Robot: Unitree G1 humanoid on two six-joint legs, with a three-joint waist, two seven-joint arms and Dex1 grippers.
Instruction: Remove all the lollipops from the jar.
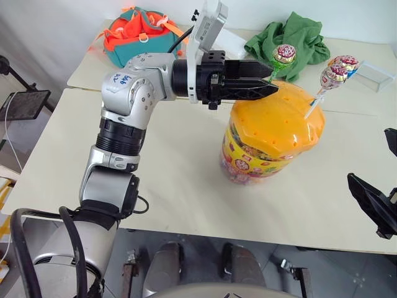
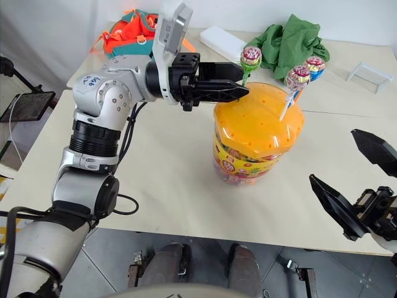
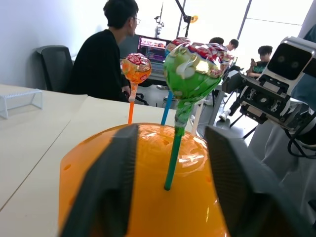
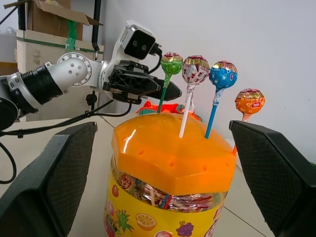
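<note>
Your left pincer (image 1: 268,79) brackets the green lollipop's (image 4: 171,63) stick over the jar (image 1: 273,133), unclosed; right pincer (image 2: 356,186) gapes wide.

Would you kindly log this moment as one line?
left gripper: around green-stick lollipop, not clamped | right gripper: open, idle | jar: four lollipops in lid

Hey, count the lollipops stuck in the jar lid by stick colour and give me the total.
Green stick: 1
White stick: 1
Blue stick: 1
Orange stick: 1
Total: 4 lollipops, all standing in the orange lid of the jar.
</note>
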